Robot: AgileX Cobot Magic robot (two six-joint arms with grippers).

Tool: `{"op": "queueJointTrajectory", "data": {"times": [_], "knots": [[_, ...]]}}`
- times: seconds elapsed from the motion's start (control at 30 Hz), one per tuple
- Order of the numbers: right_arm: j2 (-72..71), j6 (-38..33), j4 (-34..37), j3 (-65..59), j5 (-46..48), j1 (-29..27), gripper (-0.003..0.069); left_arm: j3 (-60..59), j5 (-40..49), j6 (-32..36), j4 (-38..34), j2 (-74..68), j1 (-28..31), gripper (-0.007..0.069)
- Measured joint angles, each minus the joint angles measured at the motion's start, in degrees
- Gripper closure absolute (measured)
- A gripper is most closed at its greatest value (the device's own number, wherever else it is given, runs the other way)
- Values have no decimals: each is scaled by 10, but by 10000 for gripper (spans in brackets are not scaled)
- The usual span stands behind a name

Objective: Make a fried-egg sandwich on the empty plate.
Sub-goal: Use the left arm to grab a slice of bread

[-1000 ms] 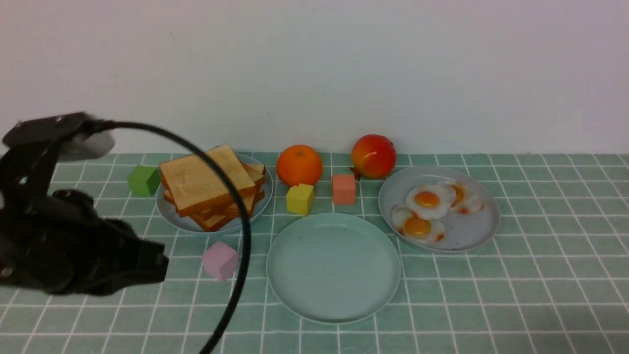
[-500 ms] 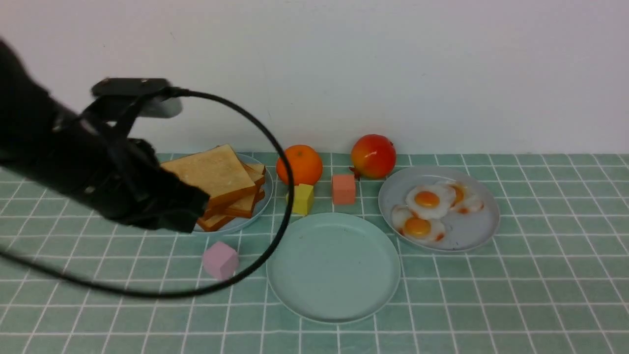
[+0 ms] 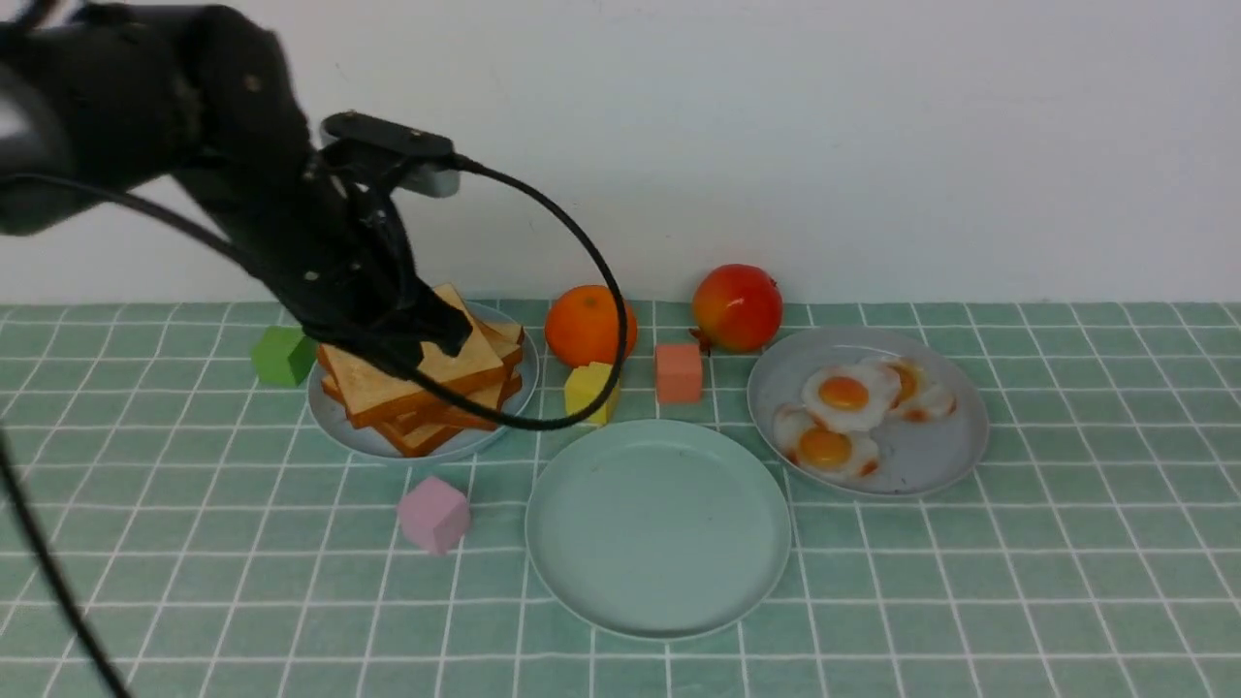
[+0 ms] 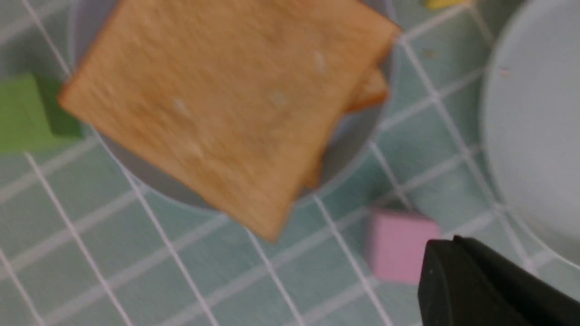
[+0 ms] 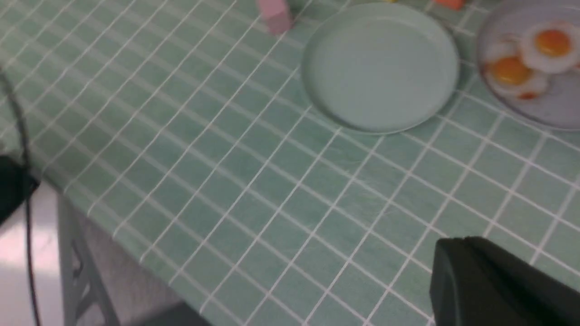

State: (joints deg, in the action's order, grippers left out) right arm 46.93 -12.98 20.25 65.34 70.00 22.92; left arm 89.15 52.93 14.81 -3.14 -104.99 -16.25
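INSP. NOTE, step in hand & next req.

1. Green tiled tablecloth (image 3: pixel 1066 582): carries all items
2. Round plain mint-green plate (image 3: pixel 659 528): bare. Lies right of the left gripper (image 3: pixel 441 334) and nearer the robot, well apart from it. No fried-egg sandwich built yet
3. Pale blue-grey plate of toast (image 3: pixel 354 436): directly under left gripper. Stack of square golden-brown toast slices (image 3: pixel 417 383) on it, top slice skewed & overhanging
4. Second pale blue-grey plate (image 3: pixel 931 460) w/ white fried eggs, orange yolks (image 3: pixel 843 393): far right of left gripper
5. Left gripper: jaws together, nothing held, over top slice. Contact not discernible
6. Right gripper (image 5: pixel 489 280): only a dark edge shows in its wrist view, jaw state cannot tell

Judgement: step 1, fetching base slice. Next req: part jaws, take top slice by overhanging edge, carry to mint-green plate w/o tilting
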Motion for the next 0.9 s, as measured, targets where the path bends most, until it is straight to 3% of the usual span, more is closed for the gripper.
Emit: {"op": "queueJointTrajectory", "data": {"times": [0.13, 0.33, 0.5, 0.73, 0.9], "knots": [[17, -1, -4, 1, -4, 32, 643, 29, -10, 37, 24, -47, -4, 574], [18, -3, -9, 1, -9, 35, 637, 34, -32, 123, 39, -81, -4, 344], [18, -4, -12, 1, -9, 35, 632, 37, -80, 167, 43, -95, -4, 227], [18, -4, -12, 1, -9, 35, 627, 37, -105, 177, 97, -137, -4, 246], [18, -4, -12, 1, -9, 35, 620, 41, -108, 163, 115, -143, -5, 354]]}}
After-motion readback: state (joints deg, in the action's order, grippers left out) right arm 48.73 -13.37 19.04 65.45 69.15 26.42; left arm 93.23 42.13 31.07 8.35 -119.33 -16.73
